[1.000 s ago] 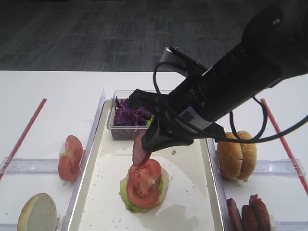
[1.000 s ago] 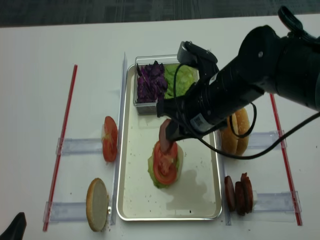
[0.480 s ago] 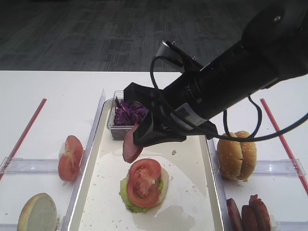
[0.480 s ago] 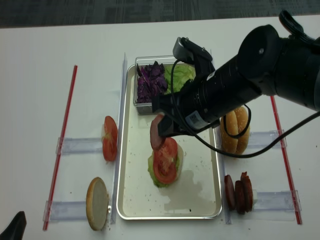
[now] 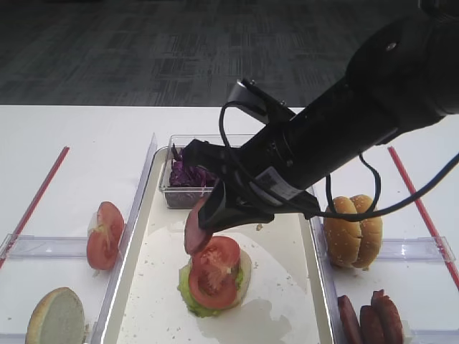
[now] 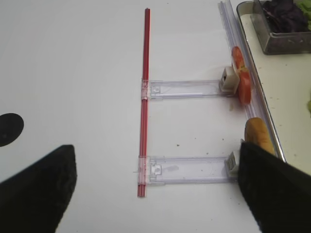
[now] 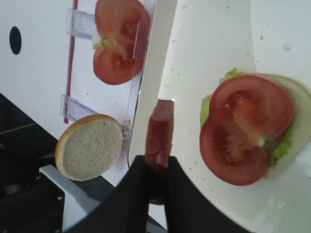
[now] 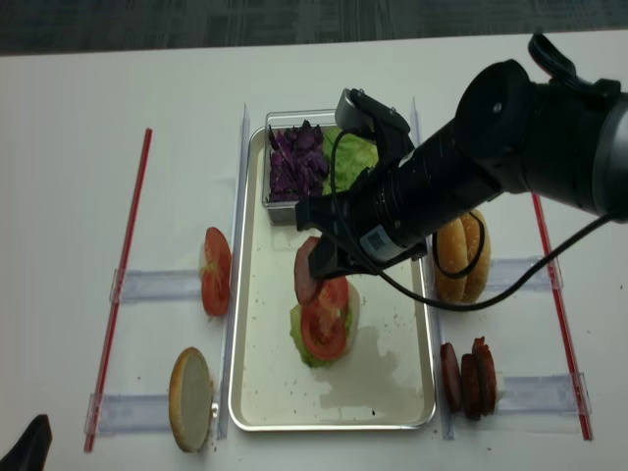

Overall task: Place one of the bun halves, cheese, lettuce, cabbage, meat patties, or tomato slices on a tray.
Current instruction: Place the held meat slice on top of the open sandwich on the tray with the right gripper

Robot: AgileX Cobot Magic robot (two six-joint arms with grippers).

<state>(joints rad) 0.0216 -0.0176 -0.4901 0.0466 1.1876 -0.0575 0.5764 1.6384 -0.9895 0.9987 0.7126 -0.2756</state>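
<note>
Carrying one of the meat patties point(image 7: 159, 133) edge-on, pinched in my right hand point(image 5: 215, 215) above the tray point(image 5: 280, 301), just left of the stack.

- Patty: flat disc, dark rim.
- Stack: glossy tomato slice point(image 5: 214, 271), crinkled lettuce point(image 7: 214, 104), bun half point(image 7: 296, 104).
- Next: lower flat onto tomato, release.

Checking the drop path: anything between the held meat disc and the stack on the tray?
Nothing visible. The right claw grips the pinkish round meat patty on edge, hanging just beside the red tomato slice that tops the stack on the long off-white tray, with only open air between them.
</note>
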